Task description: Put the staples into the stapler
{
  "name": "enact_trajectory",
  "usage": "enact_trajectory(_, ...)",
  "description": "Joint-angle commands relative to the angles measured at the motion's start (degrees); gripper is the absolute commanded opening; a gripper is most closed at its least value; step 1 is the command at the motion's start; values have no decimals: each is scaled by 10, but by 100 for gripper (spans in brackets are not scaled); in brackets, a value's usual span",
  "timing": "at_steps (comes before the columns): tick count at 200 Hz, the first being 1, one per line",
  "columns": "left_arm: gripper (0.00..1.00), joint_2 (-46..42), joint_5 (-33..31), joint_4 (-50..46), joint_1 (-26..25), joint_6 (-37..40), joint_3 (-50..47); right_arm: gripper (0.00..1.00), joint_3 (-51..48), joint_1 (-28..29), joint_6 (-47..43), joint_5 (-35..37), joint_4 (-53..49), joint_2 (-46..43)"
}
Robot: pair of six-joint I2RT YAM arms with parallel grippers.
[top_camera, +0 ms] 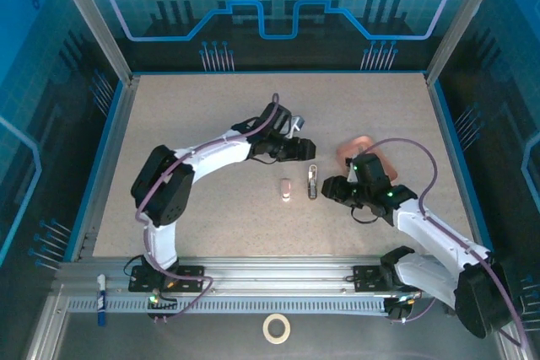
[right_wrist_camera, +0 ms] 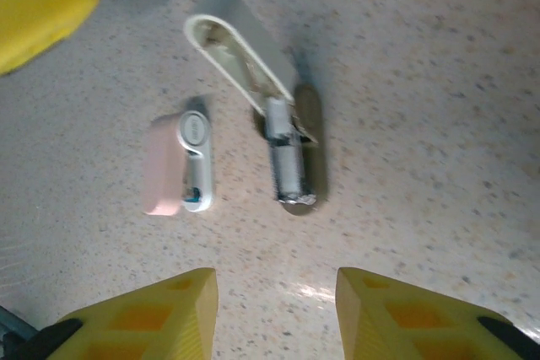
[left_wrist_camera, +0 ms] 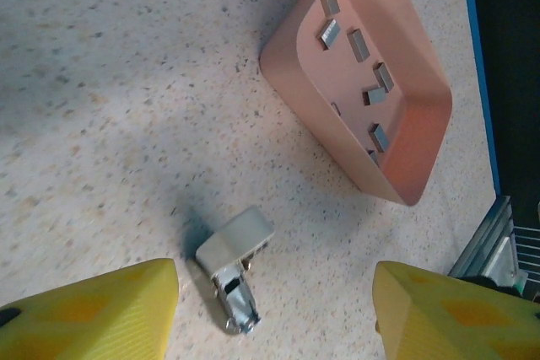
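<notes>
- Stapler (right_wrist_camera: 283,153) lies near the tabletop's middle, top flipped open and metal channel exposed. Can't tell if it's loaded.
- Small white-and-pink piece (right_wrist_camera: 181,166) sits just beside it.
- Staples (left_wrist_camera: 327,33) are loose in the pink tray (left_wrist_camera: 291,82) toward the right edge.
- Left gripper (left_wrist_camera: 276,292) and right gripper (right_wrist_camera: 274,292) both have fingers apart, empty.
- Probably left to do: pick a strip, load it, close.

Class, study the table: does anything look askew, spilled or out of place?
The stapler lies mid-table hinged wide open, white top tilted up off its metal channel. The staples sit inside the pink tray, none visibly spilled.
</notes>
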Motion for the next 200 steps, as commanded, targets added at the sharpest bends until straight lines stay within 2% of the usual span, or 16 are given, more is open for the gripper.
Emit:
enact_trajectory(1, 64, 43, 29, -14, -6, 24, 55, 43, -27, -23, -5, -57, 10, -6)
enact_trajectory(46, 59, 106, 57, -8, -11, 28, 105, 42, -59, -39, -2, -89, 48, 9)
enact_trajectory(98, 57, 132, 89, 21, -13, 22, 112, 42, -72, -47, 4, -93, 58, 17)
enact_trajectory(200, 53, 97, 151, 71, -24, 41, 68, 42, -73, -51, 8, -80, 64, 28)
